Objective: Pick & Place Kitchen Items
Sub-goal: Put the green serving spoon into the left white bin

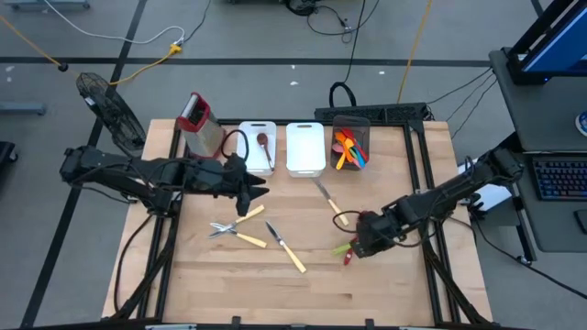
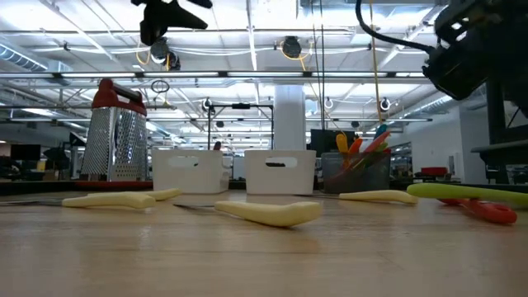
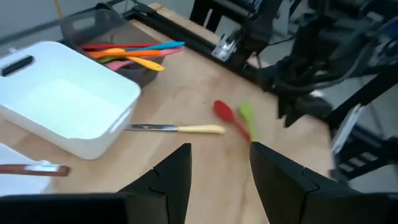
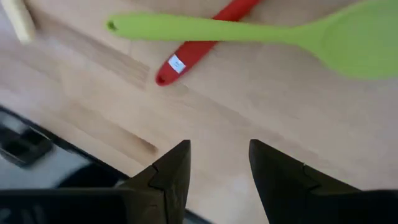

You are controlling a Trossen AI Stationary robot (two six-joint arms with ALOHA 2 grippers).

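My right gripper hangs just above the green spoon and the red spoon, which lie crossed on the table at its right side, the green one on top. I keep the fingers spread, with nothing between them, because I judge that the next step is to come down over one of these handles. The crossing makes it difficult: if I close on the green handle, the red one below may move too.

My right arm reaches in from the right edge, stretched low and bent at the wrist so the fingers point down to the wood.

My left gripper waits near the left white bin, also with fingers apart and empty, and the arm lies long across the left side. This bin holds a wooden-handled spoon; the middle white bin seems empty, though I cannot be sure from here. The dark bin at the far right holds the coloured spoons and spatulas (so sorting goes by kind, I think). Yellow-handled metal pieces are scattered on the middle of the table, not yet placed. The grater stands far left.
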